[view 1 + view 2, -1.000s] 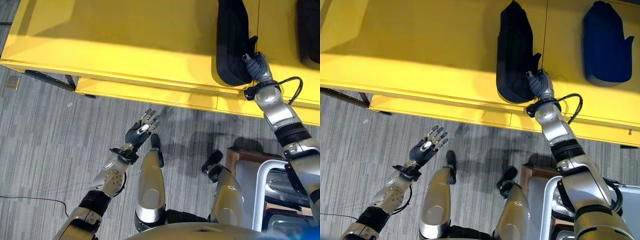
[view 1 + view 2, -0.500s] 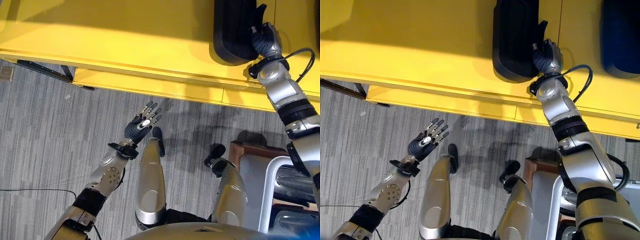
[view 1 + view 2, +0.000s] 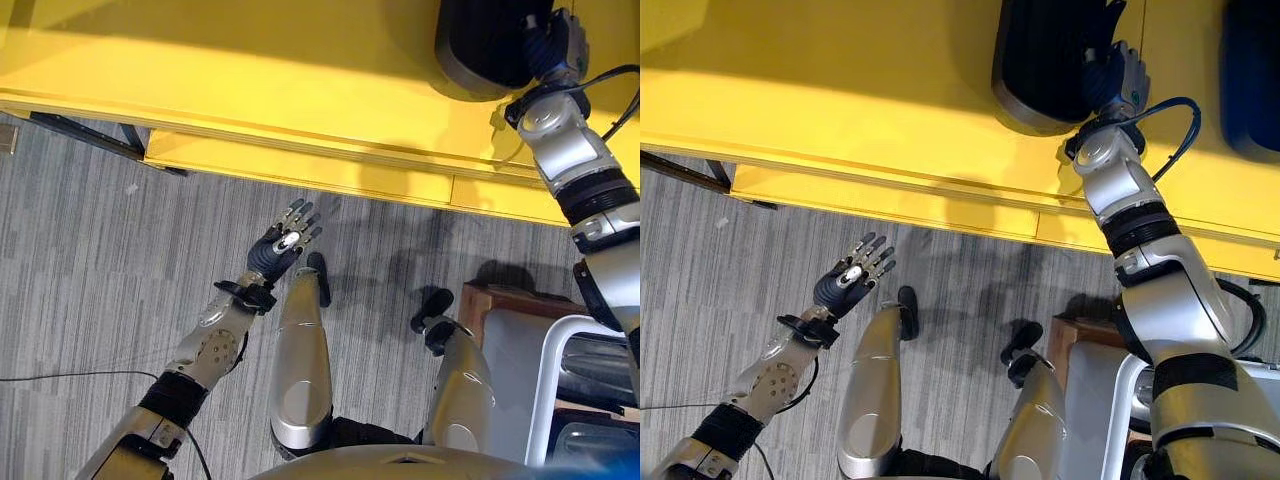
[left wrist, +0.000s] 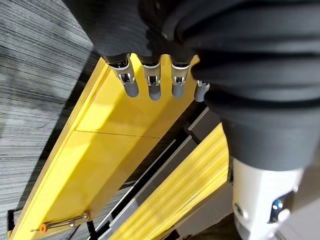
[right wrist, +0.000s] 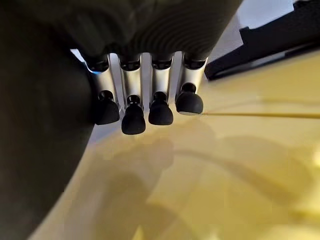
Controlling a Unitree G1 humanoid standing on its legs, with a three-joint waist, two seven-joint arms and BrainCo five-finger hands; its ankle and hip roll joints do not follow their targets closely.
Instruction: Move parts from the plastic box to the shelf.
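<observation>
- at the top right of the left eye view, a black part (image 3: 487, 45) lies on the yellow shelf (image 3: 250, 70), running off the top edge of the frame.
- right hand (image 3: 553, 45) sits against the part's right side, well in from the shelf's front edge; probably it is there to set or nudge the part into place.
- its fingers (image 5: 150, 107) in the right wrist view are bent over, tips pointing at the shelf, with the part's dark bulk beside them; whether they clamp the part or merely rest by it i cannot tell.
- a second dark blue part (image 3: 1252, 70) lies on the shelf at the far right edge of the right eye view, apart from the black one, so the parts seem to be laid side by side.
- left hand (image 3: 284, 244) hangs over the grey floor (image 3: 90, 260) at centre left, fingers straight and spread, holding nothing; it looks idle, kept clear of the work.
- a white box (image 3: 560, 370) shows at the lower right corner, beside the robot, likely the source of parts.
</observation>
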